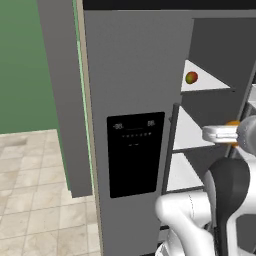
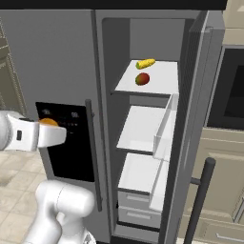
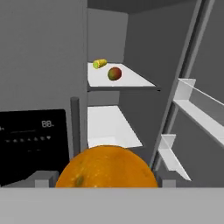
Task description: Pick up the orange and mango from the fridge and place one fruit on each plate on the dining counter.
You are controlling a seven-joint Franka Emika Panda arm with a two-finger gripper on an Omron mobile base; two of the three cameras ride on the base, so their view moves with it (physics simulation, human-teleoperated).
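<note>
My gripper [image 3: 107, 180] is shut on the orange [image 3: 107, 168], a round bright-orange fruit that bulges between the two fingertips. The held orange also peeks out behind the hand as an orange [image 2: 48, 122] and an orange [image 1: 233, 123], in front of the fridge [image 2: 57, 57] and its black dispenser panel [image 1: 135, 152]. The right door stands open. The mango [image 2: 142, 79] lies on the top white shelf, and shows again as the mango [image 3: 114, 73] and the mango [image 1: 191, 77], well beyond the hand. The plates and the dining counter are out of view.
A yellow-green item [image 2: 145, 63] lies behind the mango on the same shelf. The open door's bins [image 3: 197, 105] jut out at the right. A dark oven front [image 2: 233, 90] and beige cabinets [image 2: 224, 157] stand right of the fridge. The tiled floor [image 1: 35, 200] spreads left.
</note>
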